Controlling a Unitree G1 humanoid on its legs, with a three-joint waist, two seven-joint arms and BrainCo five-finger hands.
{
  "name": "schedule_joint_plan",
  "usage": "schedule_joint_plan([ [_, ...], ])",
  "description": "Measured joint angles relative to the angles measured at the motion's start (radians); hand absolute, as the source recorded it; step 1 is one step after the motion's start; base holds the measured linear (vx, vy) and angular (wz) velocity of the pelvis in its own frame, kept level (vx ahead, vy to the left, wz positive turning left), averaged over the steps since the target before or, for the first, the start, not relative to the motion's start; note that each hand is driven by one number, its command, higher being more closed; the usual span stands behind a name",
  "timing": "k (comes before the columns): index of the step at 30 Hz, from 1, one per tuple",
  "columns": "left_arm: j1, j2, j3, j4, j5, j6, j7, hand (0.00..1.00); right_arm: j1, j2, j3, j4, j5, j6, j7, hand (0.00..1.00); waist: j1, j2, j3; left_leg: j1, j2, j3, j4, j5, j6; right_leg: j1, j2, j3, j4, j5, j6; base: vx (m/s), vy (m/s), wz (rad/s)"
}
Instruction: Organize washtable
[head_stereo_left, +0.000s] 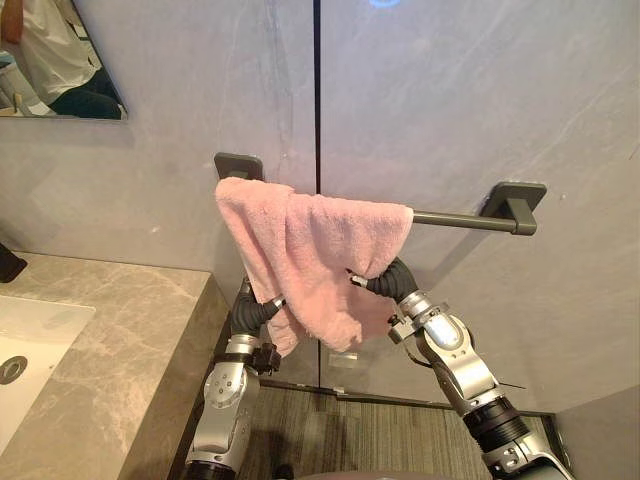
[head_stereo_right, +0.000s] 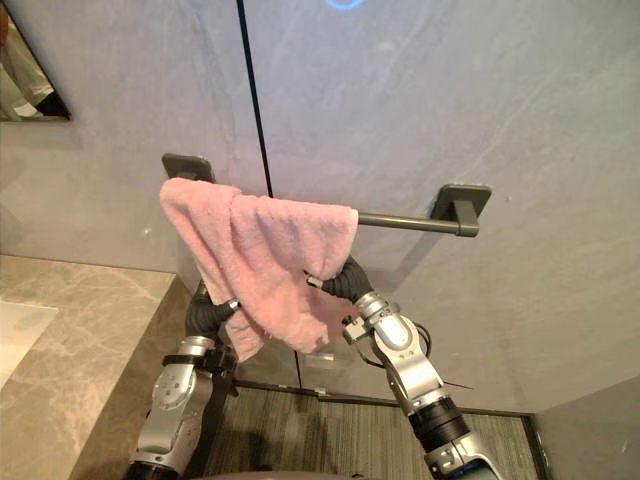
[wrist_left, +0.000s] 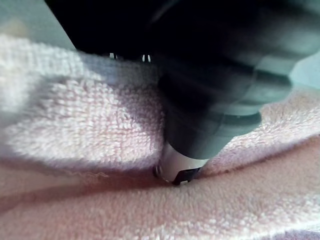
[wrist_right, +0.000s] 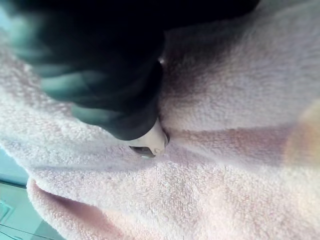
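Left eye view: pink terry towel (head_stereo_left: 300, 250) bunched at nine o'clock end of dark wall rail (head_stereo_left: 460, 220), left hand (head_stereo_left: 248, 315) and right hand (head_stereo_left: 395, 280) at its front, fingertips in view, hold untellable; uneven tugging could drag it off.

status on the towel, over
At the front of the pink towel: left robot hand, right robot hand. Towel bunched over the towel bar, left end; right end bare. No obstruction seen.
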Motion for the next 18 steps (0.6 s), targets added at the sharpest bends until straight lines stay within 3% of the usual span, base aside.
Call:
schedule_joint_plan([
  [18, 0.0, -0.044, 0.021, -0.043, 0.002, 0.0, -0.027, 1.0, 0.059, 0.074, -0.161, -0.095, 0.0, -0.023, -0.02, 1.0, -0.01, -0.007, 0.005, 0.0, -0.001, -0.001, -0.002, 0.001, 0.0, 0.001, -0.001, 0.0, -0.002, 0.001, 0.003, 0.0, 0.0, 0.0],
])
